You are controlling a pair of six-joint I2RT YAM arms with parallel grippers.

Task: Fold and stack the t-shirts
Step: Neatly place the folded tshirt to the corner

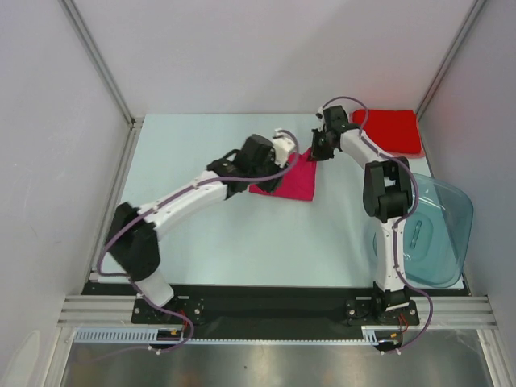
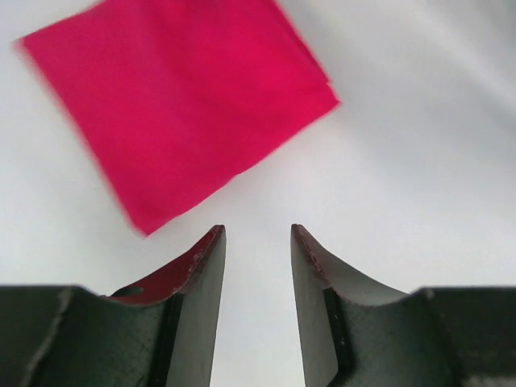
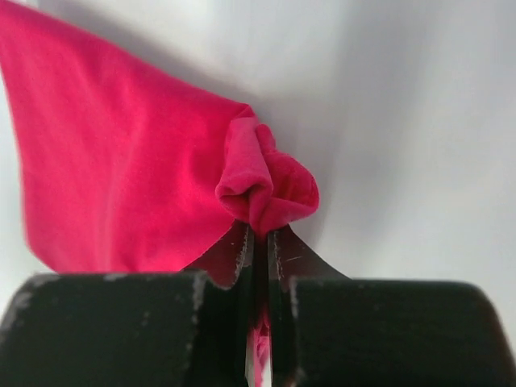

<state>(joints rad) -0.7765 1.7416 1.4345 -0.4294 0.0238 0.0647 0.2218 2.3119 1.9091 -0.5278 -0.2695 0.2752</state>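
Right gripper (image 3: 258, 235): pressed together on a bunched corner of the magenta t-shirt (image 3: 121, 177), which lies folded small, mid-table toward the far edge. Left gripper (image 2: 258, 235): spread, empty, just beside that shirt. Red t-shirt (image 1: 391, 129): folded, far right corner of the table (image 1: 242, 234). Handling note: carry the pinched corner low and taut, probably toward the red one, so the folds hold.

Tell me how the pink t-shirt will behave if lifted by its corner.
Probably floppy: the pink t-shirt bunches where the right gripper pinches it. Likely light, being thin cloth. The folded layers may hang open once raised.
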